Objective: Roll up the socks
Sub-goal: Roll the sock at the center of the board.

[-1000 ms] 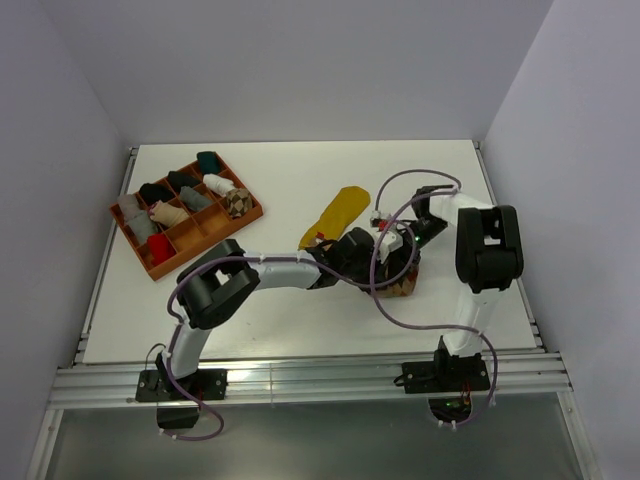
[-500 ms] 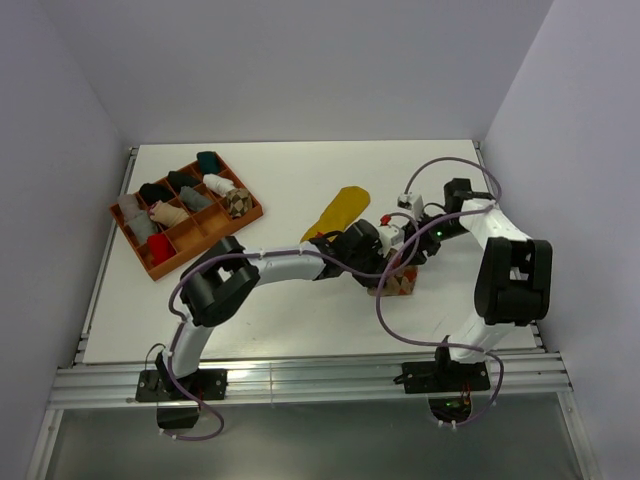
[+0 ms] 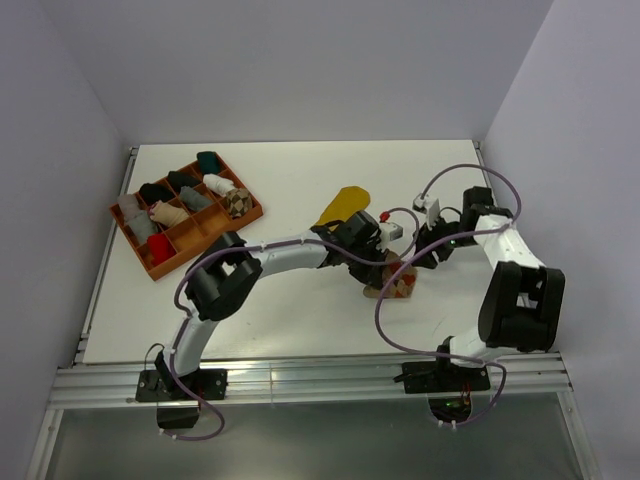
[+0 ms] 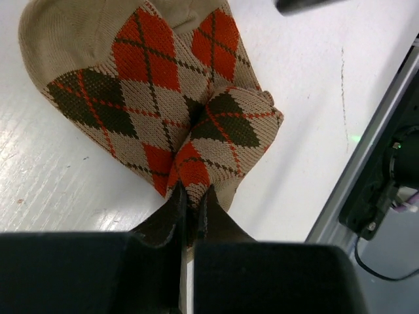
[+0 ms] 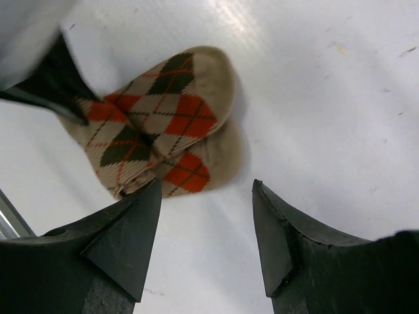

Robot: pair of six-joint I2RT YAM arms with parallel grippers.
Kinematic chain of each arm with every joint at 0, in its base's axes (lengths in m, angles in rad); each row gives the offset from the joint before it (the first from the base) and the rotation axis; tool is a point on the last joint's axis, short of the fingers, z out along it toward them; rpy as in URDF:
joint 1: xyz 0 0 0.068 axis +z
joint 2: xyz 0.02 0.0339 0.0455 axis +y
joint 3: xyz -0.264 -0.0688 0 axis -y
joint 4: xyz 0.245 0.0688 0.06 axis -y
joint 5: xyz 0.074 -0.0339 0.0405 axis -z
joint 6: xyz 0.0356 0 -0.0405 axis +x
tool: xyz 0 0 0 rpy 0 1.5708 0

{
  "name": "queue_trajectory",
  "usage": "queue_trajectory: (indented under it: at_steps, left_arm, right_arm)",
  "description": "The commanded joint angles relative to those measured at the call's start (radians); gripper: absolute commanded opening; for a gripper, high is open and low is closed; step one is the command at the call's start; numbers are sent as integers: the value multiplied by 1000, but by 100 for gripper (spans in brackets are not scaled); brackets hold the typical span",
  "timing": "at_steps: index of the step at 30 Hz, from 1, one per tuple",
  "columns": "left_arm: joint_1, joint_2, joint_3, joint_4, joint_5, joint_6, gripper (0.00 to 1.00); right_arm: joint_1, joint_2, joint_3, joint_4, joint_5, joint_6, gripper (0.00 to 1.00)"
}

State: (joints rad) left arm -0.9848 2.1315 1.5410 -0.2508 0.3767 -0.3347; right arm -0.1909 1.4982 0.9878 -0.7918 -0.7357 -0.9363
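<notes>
An orange-brown-cream argyle sock [image 3: 396,281] lies folded in a loose bundle on the white table, right of centre. My left gripper [image 4: 192,194] is shut on a fold at the bundle's edge [image 4: 157,98]; in the top view it reaches in from the left [image 3: 381,262]. My right gripper [image 5: 206,190] hangs open just beside the bundle [image 5: 163,124], apart from it and holding nothing; from above it is on the sock's right [image 3: 426,260]. A mustard yellow sock [image 3: 343,205] lies flat behind the left arm. A brown-and-cream argyle bundle [image 3: 237,202] sits in the tray.
An orange compartment tray [image 3: 202,237] at the far left holds several small rolled bundles in black, grey, white, teal and red. Cables loop over both arms near the sock. The table's metal front rail [image 3: 300,378] runs along the near edge.
My right gripper has let go, opened wider and drawn back to the right of the argyle sock. My left gripper stays shut on the sock and has hardly moved.
</notes>
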Motion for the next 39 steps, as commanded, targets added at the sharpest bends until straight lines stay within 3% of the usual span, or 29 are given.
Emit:
queue_trajectory:
  at_steps: [1, 11, 20, 39]
  left_arm:
    - [14, 48, 77, -178, 77, 0, 0]
    - [57, 107, 201, -353, 212, 32, 0]
    - [74, 165, 281, -430, 266, 42, 0]
    - [90, 186, 288, -344, 347, -50, 2]
  right_arm:
    - [-7, -113, -79, 26, -50, -125, 65]
    - [33, -294, -198, -60, -73, -303, 66]
    - [283, -427, -336, 58, 67, -254, 70]
    - [444, -323, -383, 172, 180, -184, 65]
